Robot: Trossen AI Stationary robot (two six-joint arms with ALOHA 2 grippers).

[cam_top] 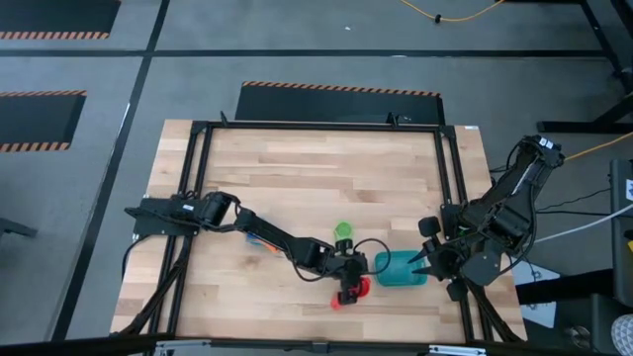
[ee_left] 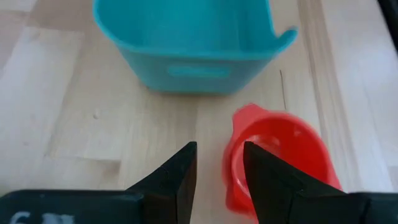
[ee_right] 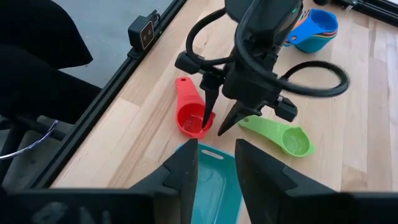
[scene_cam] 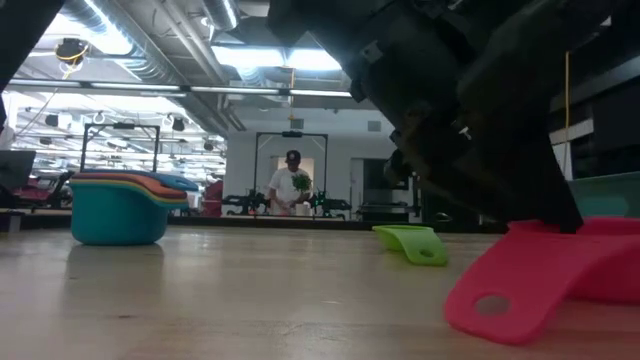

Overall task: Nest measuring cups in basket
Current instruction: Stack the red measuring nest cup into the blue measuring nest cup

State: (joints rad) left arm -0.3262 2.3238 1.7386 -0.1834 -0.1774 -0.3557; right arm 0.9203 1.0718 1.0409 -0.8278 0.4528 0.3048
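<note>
Right wrist view: the left gripper [ee_right: 214, 122], jaws apart, straddles the red cup's [ee_right: 191, 119] rim beside the basket [ee_right: 214, 180]. Next, closing and lifting seems needed. Right gripper [ee_right: 216, 163] waits, jaws apart.

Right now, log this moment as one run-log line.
left hand: open, straddling rim of small red plastic measuring cup | right hand: open, over shallow teal plastic basket | green plastic cup: on table

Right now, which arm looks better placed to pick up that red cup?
The left. Its claw is open right at the red cup, with one finger over the bowl and one outside the rim. The right claw sits at the basket, farther from the cup.
</note>
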